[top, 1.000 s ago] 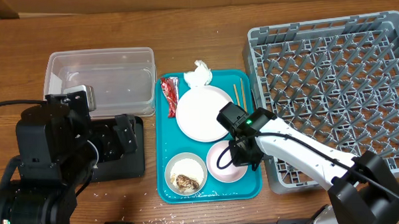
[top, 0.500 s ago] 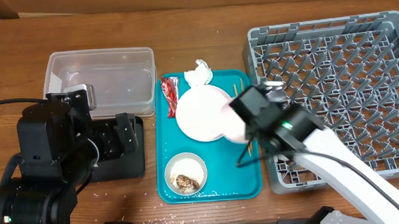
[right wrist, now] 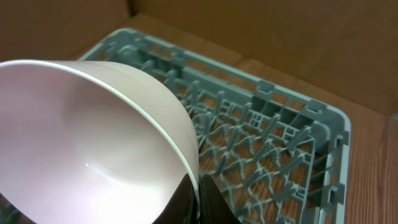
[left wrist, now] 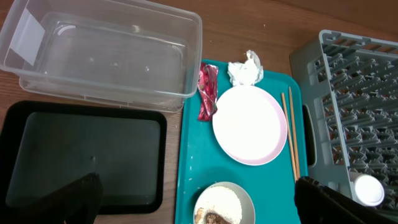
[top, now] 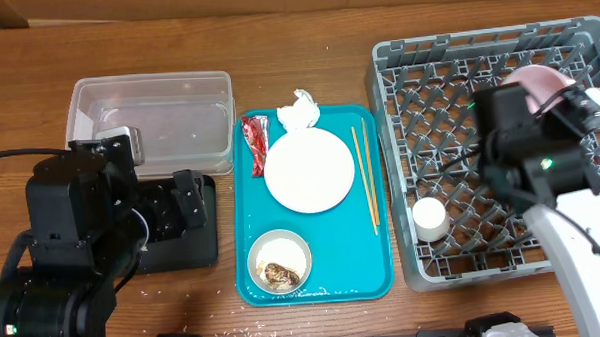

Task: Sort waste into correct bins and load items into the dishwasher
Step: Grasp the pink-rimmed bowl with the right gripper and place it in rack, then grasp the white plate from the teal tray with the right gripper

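Right pincer (right wrist: pixel 200 198) is clamping the rim of the pale pink bowl (right wrist: pixel 93 143), carrying it tilted above the grey dish rack (top: pixel 457 93), not yet seated among the pegs. One small white cup (top: pixel 429 217) is already sitting in the rack's near corner. Left pincer (left wrist: pixel 198 185) is hanging wide, gripping nothing. On the teal tray (top: pixel 245 220), the plate (top: pixel 309 169), chopsticks (top: pixel 365 176) and white bowl (top: pixel 279 261) of food are awaiting loading. The red wrapper (top: pixel 254 145) and napkin (top: pixel 298 111) are awaiting sorting. No waste is showing in the clear tub (top: pixel 153 119) or black tray (left wrist: pixel 87 155).

Our left arm (top: pixel 72 236) is bulky, boxy and matte black, trailing a thin black cable (top: pixel 4 156). Our right arm (top: pixel 540 160) has a black wrist block with a small green light (top: pixel 547 163) and a smooth white link (top: pixel 588 258).
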Available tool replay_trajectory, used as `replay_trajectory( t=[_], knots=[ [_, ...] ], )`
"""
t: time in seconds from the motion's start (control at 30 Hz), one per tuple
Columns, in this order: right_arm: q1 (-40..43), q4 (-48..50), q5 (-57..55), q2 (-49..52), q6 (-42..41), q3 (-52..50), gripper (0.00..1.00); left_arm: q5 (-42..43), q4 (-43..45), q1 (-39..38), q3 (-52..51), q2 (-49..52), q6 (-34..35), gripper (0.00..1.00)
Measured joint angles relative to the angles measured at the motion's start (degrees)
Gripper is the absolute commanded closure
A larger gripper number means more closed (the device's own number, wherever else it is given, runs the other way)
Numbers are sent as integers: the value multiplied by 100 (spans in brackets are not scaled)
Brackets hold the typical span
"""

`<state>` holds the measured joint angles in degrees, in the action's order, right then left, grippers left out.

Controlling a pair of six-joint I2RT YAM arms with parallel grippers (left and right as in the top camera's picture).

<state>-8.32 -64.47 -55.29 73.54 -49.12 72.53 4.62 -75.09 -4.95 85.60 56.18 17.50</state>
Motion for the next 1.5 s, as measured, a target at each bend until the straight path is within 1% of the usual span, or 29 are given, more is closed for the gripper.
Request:
replay_trajectory(
  t=[0.07,0.17,0.37,0.5,0.67,0.8,0.97,1.13,1.17,1.2,1.23,1.27,1.3,1.33,1.4,1.5],
  knots=[
    [494,293,17,299,149,0,96,0,0,0,0,-2,2,0],
    [975,754,46,820,494,0,96,0,-2,0,0,-2,17,0],
    [1375,1563,42,1633,1381,0,96,0,0,0,0,-2,17,0],
    [1429,1871,-101,1943,1897,0,96,0,0,0,0,-2,17,0],
    [1429,2026,-658,2315,2378,0,96,0,0,0,0,-2,17,0],
    [1427,2015,-973,2546,2535,0,96,0,0,0,0,-2,17,0],
    [1366,1781,-1058,2638,2562,0,96,0,0,0,0,-2,17,0],
    [944,1576,-1060,2638,2579,0,96,0,0,0,0,-2,17,0],
    [844,1526,-1058,2640,2583,0,93,0,0,0,0,-2,17,0],
    [713,1480,-1060,2640,2588,0,67,0,0,0,0,-2,17,0],
    [649,1467,-1056,2640,2575,0,48,0,2,0,0,-2,17,0],
    [564,1464,-1040,2640,2597,0,37,0,0,0,0,-2,17,0],
    [481,1449,-1032,2640,2601,0,30,0,2,0,0,-2,17,0],
    [400,1432,-1029,2640,2605,0,25,0,0,0,0,-2,17,0],
    [269,1425,-1021,2640,2638,0,21,0,2,0,0,-2,17,0],
    [133,1429,-962,2629,2645,0,21,0,0,0,0,-2,17,0]
  ],
)
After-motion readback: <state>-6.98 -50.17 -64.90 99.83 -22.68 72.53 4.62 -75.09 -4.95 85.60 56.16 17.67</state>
